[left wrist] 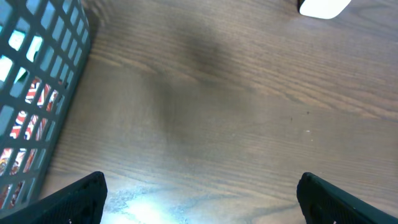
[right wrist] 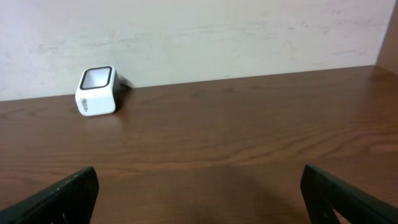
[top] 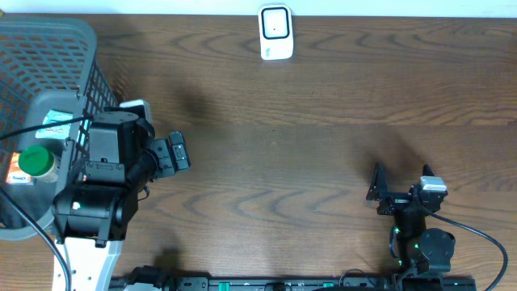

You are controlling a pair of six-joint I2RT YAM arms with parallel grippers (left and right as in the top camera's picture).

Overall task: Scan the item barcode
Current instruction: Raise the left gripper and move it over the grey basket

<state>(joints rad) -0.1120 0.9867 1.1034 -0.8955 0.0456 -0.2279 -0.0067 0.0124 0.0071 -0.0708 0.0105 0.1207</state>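
The left arm was moving; the right stood idle. The left gripper (top: 179, 152), at the left of the overhead frame just beside the grey basket (top: 48, 40), had its jaws spread wide with nothing between them. The right gripper (top: 376, 187), at the lower right, was likewise wide open and empty. The goods to be scanned lay inside the basket at the far left, among them a green-capped jar (top: 35, 160) and some printed packets. None had been lifted out. The white scanner (top: 275, 32) sat at the top centre of the counter (top: 307, 145), well apart from both arms.

The likely risks were these: a finger could snag the basket's mesh wall on the reach in; the fingers could cover the barcode; or the code could face away from the scanner's window, so nothing would read.
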